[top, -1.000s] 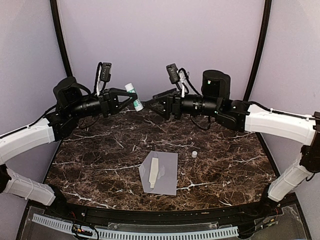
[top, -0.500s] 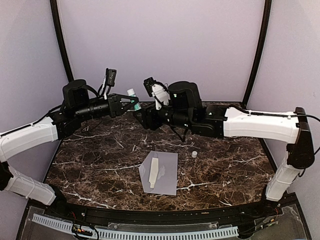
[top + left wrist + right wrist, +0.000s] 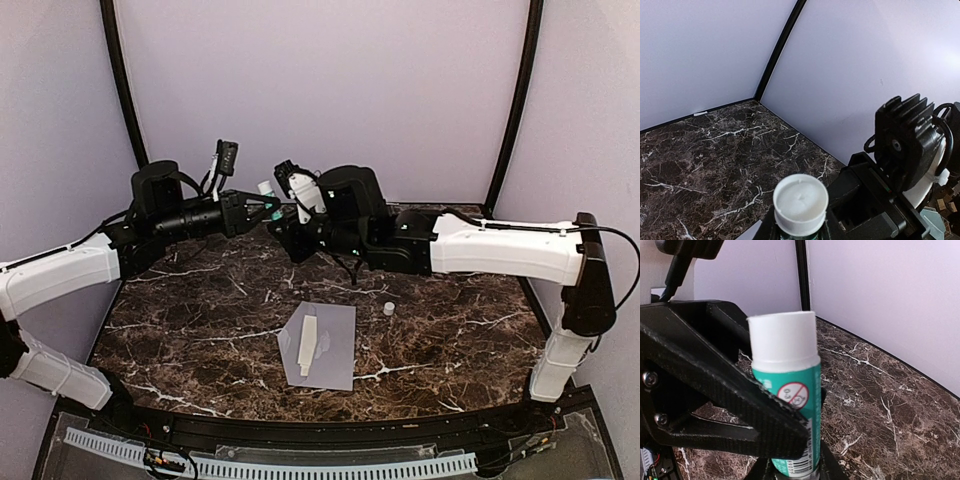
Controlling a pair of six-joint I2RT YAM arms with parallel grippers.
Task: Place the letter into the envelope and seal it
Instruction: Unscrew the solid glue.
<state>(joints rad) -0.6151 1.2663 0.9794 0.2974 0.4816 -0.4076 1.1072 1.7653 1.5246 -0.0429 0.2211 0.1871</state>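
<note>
At 12 o'clock over the table | right gripper (image 3: 792, 470) swung in from 2 o'clock, fingers narrowed onto glue stick (image 3: 785, 370) clamped by left gripper (image 3: 800, 227) | glue being readied | envelope (image 3: 335, 350) flat at 6 o'clock, unsealed

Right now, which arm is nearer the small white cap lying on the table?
Right. Its forearm reaches across just behind the cap, above the table. The left arm is over the table's left side; its end effector holds the glue stick back-left of the cap.

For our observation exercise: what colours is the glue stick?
Teal glue stick, white end; best in right wrist view.
</note>
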